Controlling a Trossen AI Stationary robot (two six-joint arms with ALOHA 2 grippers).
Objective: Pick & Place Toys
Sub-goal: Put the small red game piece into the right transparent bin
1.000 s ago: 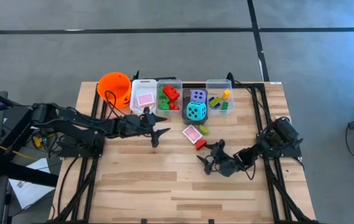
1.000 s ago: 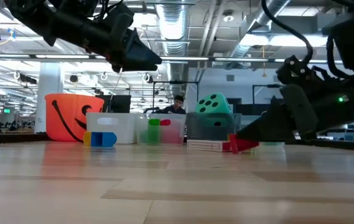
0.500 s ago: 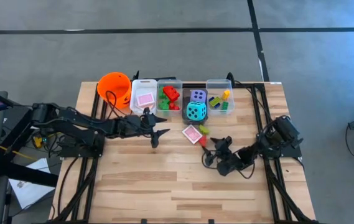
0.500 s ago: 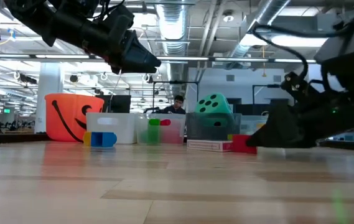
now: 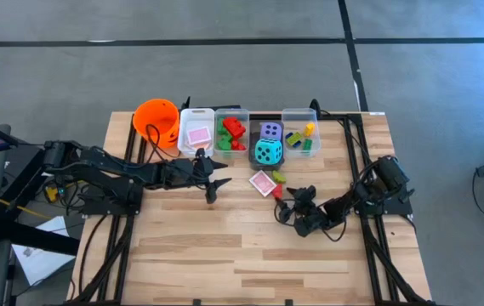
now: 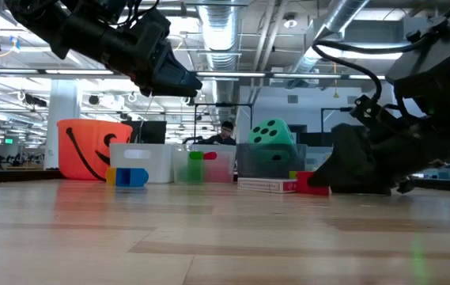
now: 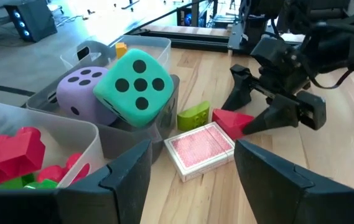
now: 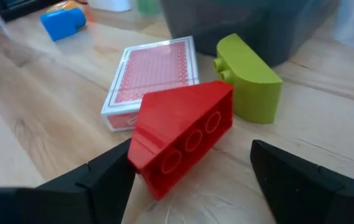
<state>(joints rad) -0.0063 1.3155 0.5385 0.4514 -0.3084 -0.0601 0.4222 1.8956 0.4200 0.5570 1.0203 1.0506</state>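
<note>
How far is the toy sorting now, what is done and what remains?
Done: bricks, card and both dice sit in the bins. In hand: the open right gripper straddles the red brick. Left: green brick, card deck, blue and orange toy. The left gripper waits open.

No readable writing showing up anywhere, far as I can tell.

Closest thing to a number is the pips: the teal die (image 7: 137, 79) is showing five black dots on the face looking at the left wrist camera, and the purple die (image 7: 81, 91) beside it is showing four on top. The orange bucket (image 6: 85, 148) is wearing a black curved face marking, not letters. The card deck (image 8: 152, 79) is just showing a red patterned back.
</note>
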